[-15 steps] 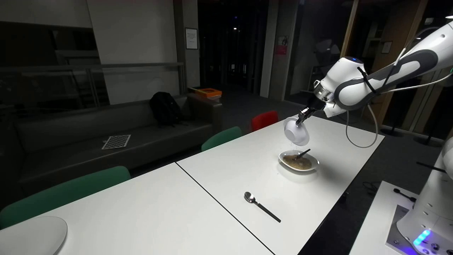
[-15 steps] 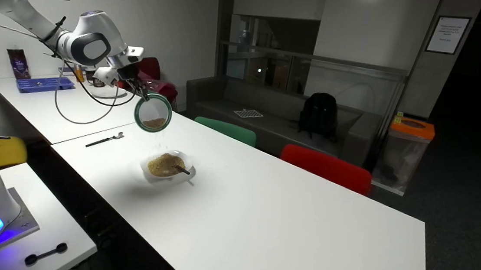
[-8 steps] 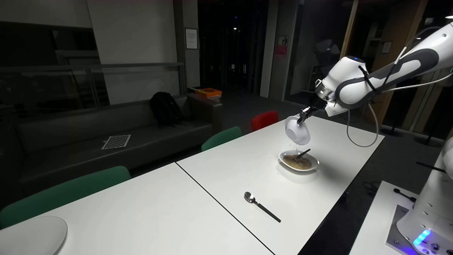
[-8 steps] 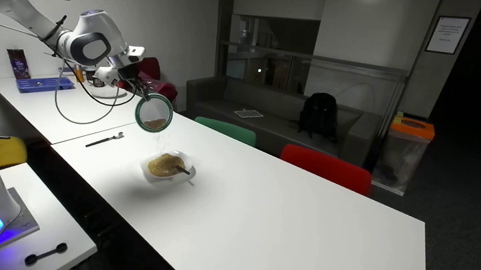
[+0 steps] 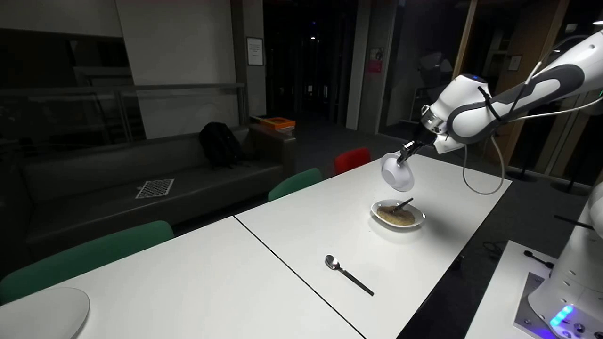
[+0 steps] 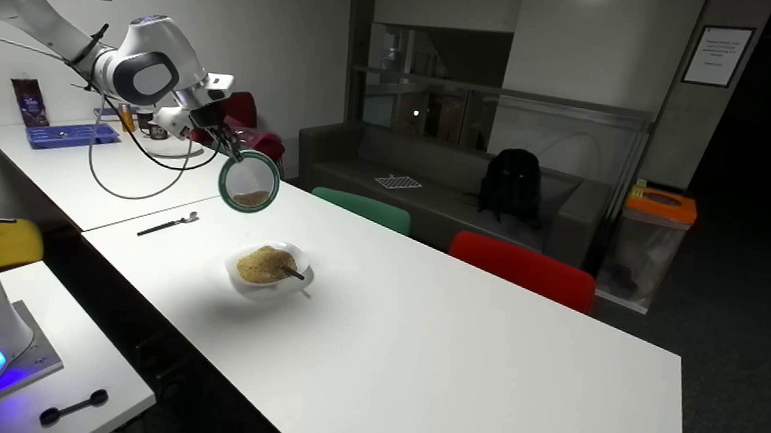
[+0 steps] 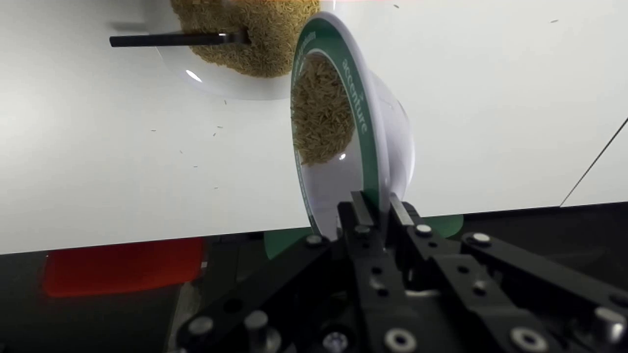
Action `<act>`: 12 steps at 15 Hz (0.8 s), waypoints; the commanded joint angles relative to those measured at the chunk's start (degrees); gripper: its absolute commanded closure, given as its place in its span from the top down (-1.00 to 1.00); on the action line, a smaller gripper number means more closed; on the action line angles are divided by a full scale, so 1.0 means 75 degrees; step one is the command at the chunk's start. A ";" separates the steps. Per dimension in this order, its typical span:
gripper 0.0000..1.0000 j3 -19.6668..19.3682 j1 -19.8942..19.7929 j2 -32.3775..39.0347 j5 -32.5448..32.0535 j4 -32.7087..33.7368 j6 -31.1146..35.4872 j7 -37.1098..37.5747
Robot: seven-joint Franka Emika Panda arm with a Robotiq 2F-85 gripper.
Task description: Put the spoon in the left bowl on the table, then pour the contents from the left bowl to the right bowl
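You've got the black two-finger gripper [image 7: 381, 206] clamped on the upper rim of the round green-rimmed white bowl [image 7: 392, 132], leaving its low lip free to pour tan grains [image 7: 321, 113] into the shallow white bowl [image 7: 235, 86] below (probably needs more tilt, some remain). Slim black-handled spoon [image 7: 167, 40] leans there, head apparently buried.

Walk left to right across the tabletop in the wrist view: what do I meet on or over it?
Black-handled spoon → white bowl it rests in → tilted green-rimmed bowl, gripped by the claw → table seam.
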 commanded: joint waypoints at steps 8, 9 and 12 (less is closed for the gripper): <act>-0.77 0.0066 -0.0103 0.0062 0.0103 0.0006 -0.0031 -0.0086; -0.77 0.0066 -0.0103 0.0063 0.0103 0.0006 -0.0031 -0.0086; -0.77 0.0066 -0.0103 0.0063 0.0103 0.0006 -0.0031 -0.0086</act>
